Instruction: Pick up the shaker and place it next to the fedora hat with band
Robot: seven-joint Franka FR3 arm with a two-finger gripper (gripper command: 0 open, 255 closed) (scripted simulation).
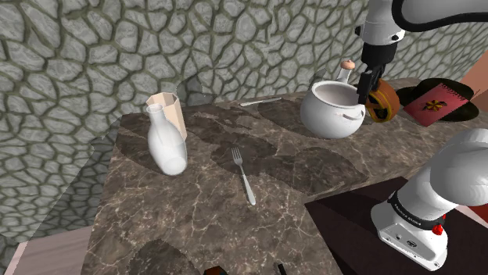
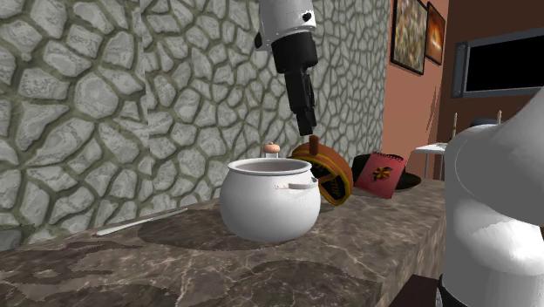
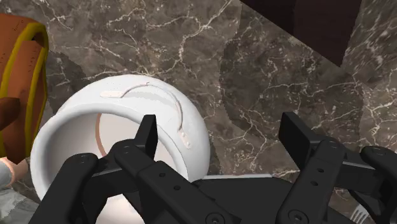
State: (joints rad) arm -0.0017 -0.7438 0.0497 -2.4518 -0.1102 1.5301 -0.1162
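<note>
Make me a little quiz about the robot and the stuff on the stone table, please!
1. True or false: the black two-finger gripper is shut.
2. What lies between the white bottle-shaped vase and the round white pot? A) a banana B) a thin grey fork C) a toy car
3. Fill in: in the shoulder view, the small pale shaker with a pinkish top stands behind the white ___.
Key: 1 false; 2 B; 3 pot.

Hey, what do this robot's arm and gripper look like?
The arm is smooth, rounded white shells with dark joint rings; near its base sits a black band with white lettering and a small red button. The gripper is all black, with two blocky, flat-tipped fingers.
</note>
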